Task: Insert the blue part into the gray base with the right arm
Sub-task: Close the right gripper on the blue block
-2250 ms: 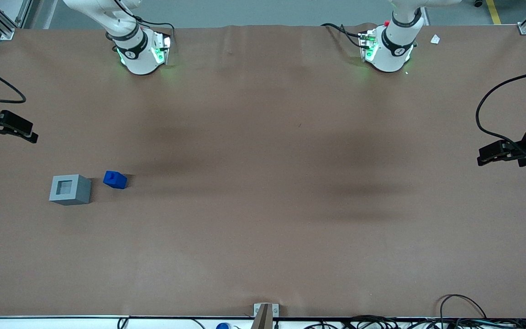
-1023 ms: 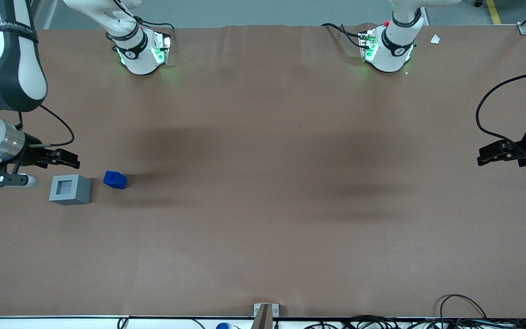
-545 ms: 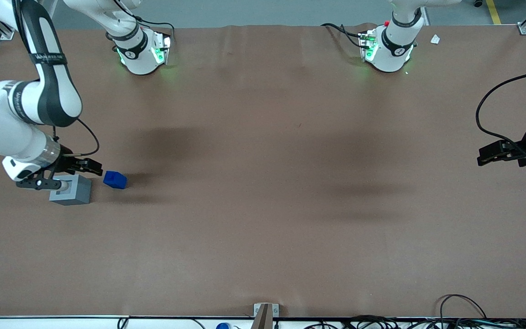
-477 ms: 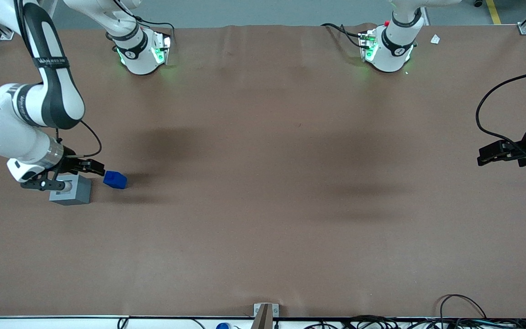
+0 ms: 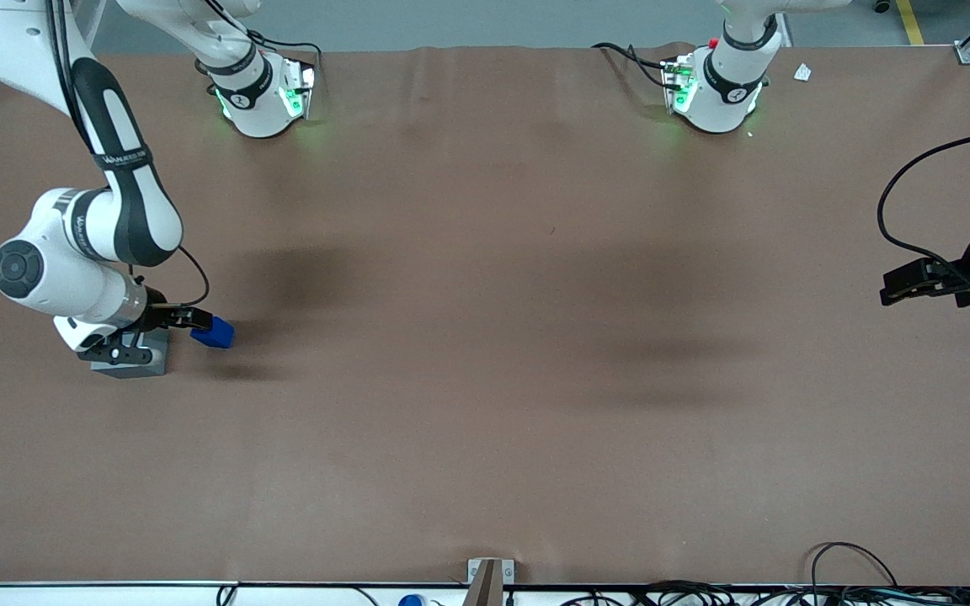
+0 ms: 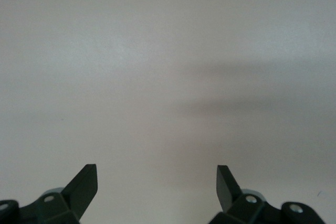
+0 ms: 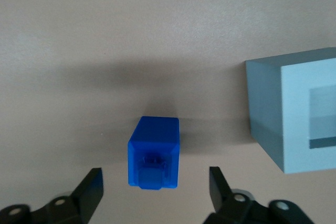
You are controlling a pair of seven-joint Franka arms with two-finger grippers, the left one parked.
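Note:
The blue part lies on the brown table, close beside the gray base, which the right arm's wrist mostly covers in the front view. In the right wrist view the blue part lies with its stub end toward the camera, and the gray base stands beside it, its square hole partly in view. My right gripper hangs low at the blue part's near end, open. Its two fingertips stand wide apart with the part lying just ahead of the gap between them, not touching.
The right arm reaches down from the working arm's end of the table over the base. Two arm bases stand at the table's back edge. Cables lie along the front edge toward the parked arm's end.
The right arm has swung in from the table's edge and come down over the gray base, its gripper now reaching the blue part. Neither the part nor the base has moved.

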